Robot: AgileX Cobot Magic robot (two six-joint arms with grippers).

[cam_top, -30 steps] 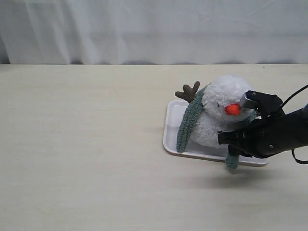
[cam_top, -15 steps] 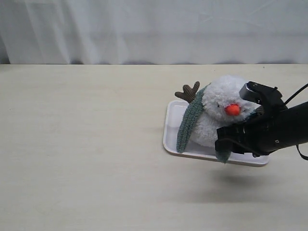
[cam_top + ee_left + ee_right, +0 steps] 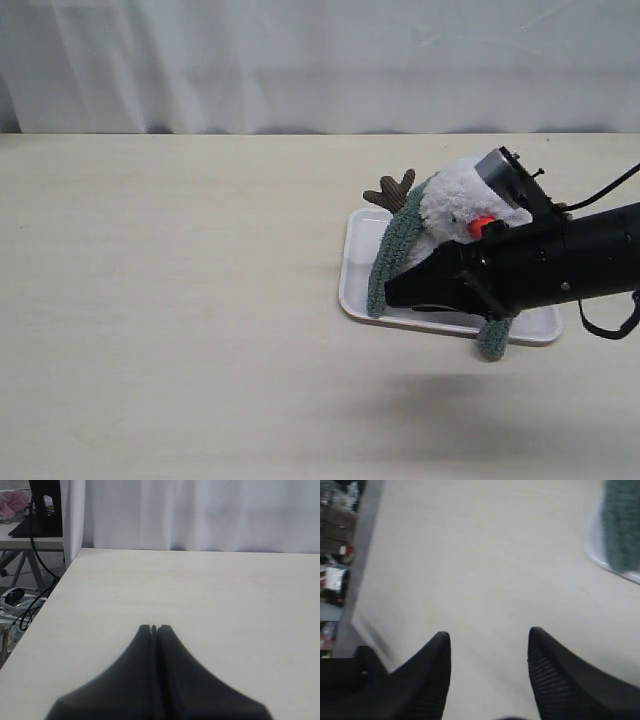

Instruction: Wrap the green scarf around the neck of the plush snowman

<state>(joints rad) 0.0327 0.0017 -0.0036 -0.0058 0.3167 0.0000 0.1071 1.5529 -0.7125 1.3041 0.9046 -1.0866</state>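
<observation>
The plush snowman [image 3: 455,200] sits on a white tray [image 3: 352,280], its orange-red nose [image 3: 481,226] just above my right arm. The green scarf [image 3: 392,255] runs from behind its head down its left side to the tray. The scarf's other end [image 3: 493,338] hangs over the tray's front edge. My right gripper [image 3: 395,296] reaches leftward across the snowman's front and hides the body and most of the neck. It is open [image 3: 487,635] over bare table with nothing between its fingers; the scarf [image 3: 620,525] lies off to one side. My left gripper [image 3: 155,628] is shut and empty, out of the exterior view.
A brown twig arm [image 3: 391,191] sticks up behind the scarf. A white curtain [image 3: 300,60] closes off the table's far edge. In the left wrist view the table's side edge [image 3: 55,587] shows, with cables and stands beyond it.
The right gripper has opened and let go of the scarf end, then swung left across the snowman's front. The freed end now hangs over the tray's front edge.
</observation>
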